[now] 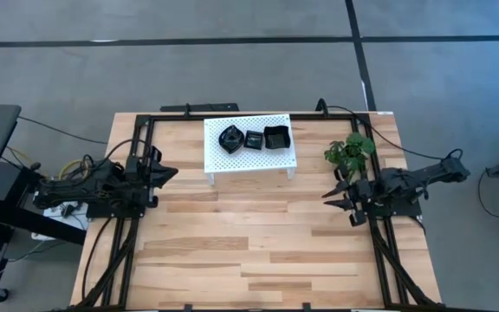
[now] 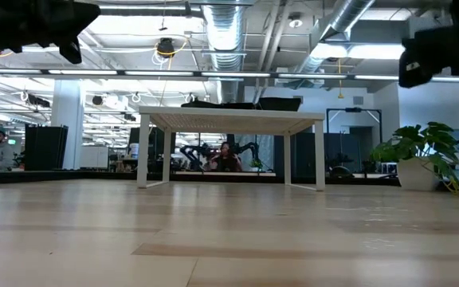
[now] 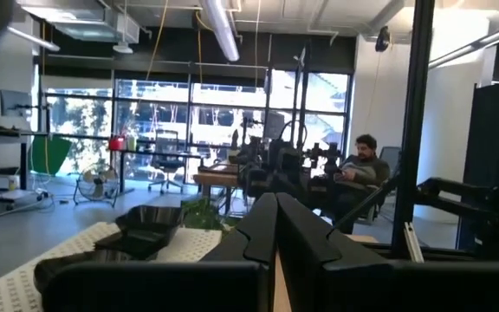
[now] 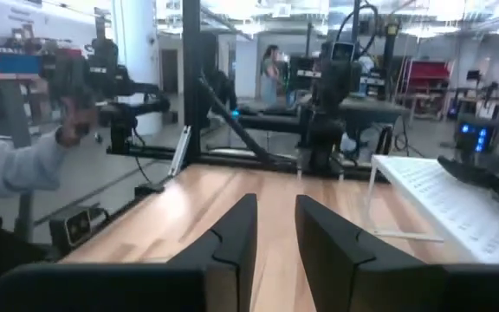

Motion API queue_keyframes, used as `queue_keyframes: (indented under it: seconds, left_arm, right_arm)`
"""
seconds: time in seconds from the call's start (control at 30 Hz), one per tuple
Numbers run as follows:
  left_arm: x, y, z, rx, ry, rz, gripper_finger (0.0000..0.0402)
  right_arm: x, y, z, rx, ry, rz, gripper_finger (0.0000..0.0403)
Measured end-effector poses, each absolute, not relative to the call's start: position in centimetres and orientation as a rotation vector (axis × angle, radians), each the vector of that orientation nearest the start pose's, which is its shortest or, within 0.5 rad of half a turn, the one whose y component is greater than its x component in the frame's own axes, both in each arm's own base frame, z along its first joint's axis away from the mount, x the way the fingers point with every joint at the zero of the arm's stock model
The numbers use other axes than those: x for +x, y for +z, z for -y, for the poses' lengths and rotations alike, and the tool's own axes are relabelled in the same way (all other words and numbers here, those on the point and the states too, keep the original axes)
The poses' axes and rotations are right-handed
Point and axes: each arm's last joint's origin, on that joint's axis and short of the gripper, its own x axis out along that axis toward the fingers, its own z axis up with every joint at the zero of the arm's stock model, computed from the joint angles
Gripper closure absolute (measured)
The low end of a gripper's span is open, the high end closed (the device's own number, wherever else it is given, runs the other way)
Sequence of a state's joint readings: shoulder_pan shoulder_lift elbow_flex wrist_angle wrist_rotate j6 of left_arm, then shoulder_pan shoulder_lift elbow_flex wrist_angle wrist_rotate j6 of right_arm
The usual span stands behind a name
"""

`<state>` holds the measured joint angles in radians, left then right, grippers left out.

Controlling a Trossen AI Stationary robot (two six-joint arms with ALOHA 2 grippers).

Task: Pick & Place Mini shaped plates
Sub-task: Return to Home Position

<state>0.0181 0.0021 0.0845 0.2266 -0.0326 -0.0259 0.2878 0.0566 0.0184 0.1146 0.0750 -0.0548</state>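
the mini shaped plates [image 1: 255, 139] sit in three black piles on one white rack [image 1: 249, 161]. one plant [image 1: 350, 152] stands just beside the right hand [image 1: 334, 199], whose fingers are narrowly parted. the left hand [image 1: 171, 172] is closed and empty at the far desk [image 1: 258, 243] side.

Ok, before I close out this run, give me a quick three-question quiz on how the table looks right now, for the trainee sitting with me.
1. How many groups of black plates sit on the white rack? A) two B) three C) five
2. True or false: some plates lie on the wooden table, off the rack.
3. Fill in: the green plant stands next to the ___ arm.
Key: 1 B. 2 false. 3 right: the right arm rests at the table's edge, jaws open and empty; the left arm rests at the opposite edge, jaws shut and empty.
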Motion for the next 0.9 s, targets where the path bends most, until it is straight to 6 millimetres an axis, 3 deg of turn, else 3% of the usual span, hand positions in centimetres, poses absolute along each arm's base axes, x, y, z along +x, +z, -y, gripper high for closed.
queue_keyframes:
  seconds: [0.33, 0.57, 0.9]
  left_arm:
    - [8.9, 20.9, -0.3, -0.036, 0.045, 0.299, 0.0390]
    - [9.3, 19.3, -0.3, -0.067, 0.042, 0.273, 0.0390]
    - [9.4, 19.1, -0.3, -0.089, 0.038, 0.275, 0.0390]
  right_arm:
    - [9.4, 16.8, -2.5, -0.045, 0.209, 0.037, 0.0326]
    - [9.4, 17.1, -2.5, 0.089, 0.211, 0.048, 0.0326]
    - [9.4, 17.1, -2.5, 0.097, 0.210, 0.046, 0.0326]
